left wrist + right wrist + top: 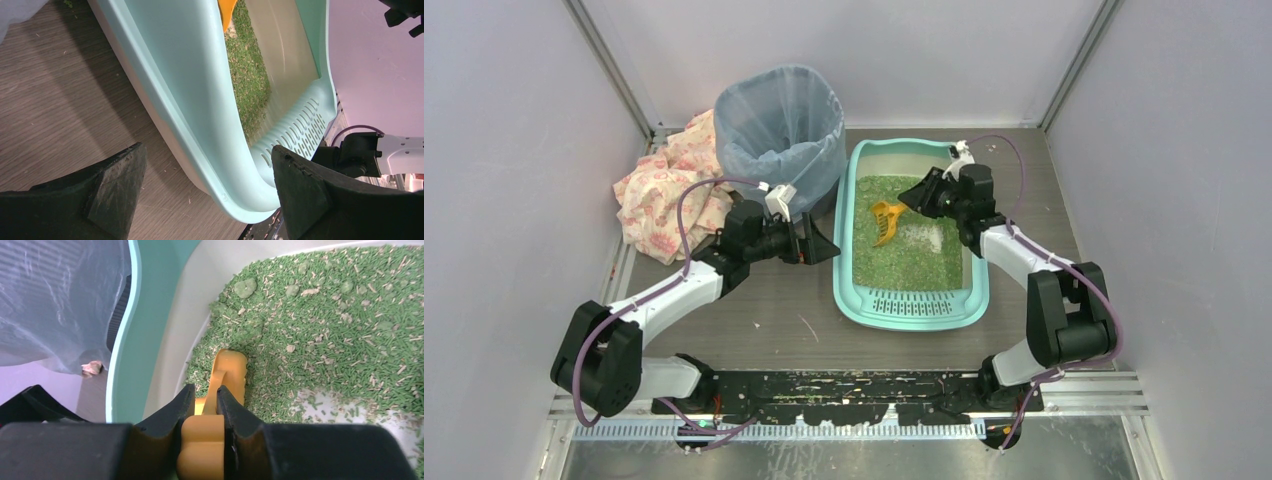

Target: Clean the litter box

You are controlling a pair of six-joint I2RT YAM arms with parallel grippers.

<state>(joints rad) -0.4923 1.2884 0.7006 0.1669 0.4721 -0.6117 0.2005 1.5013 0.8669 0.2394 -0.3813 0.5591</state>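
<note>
The teal litter box (845,270) lies at the table's middle, holding green granular litter (914,250) with a bare patch, and its slotted grate faces the arms. Inside it, the orange scoop (886,220) rests on the litter. My right gripper (914,200) is shut on the scoop's handle (202,440), and the scoop's head (227,375) points toward the box's near side. My left gripper (829,245) is open, and its fingers are just outside the box's left rim (200,100) without touching it.
A blue-grey bag-lined round bin (779,130) stands just left of the box's far end. A floral cloth (664,190) lies bunched behind the left arm. Bits of litter dot the wooden table (774,320). Enclosure walls close in on both sides.
</note>
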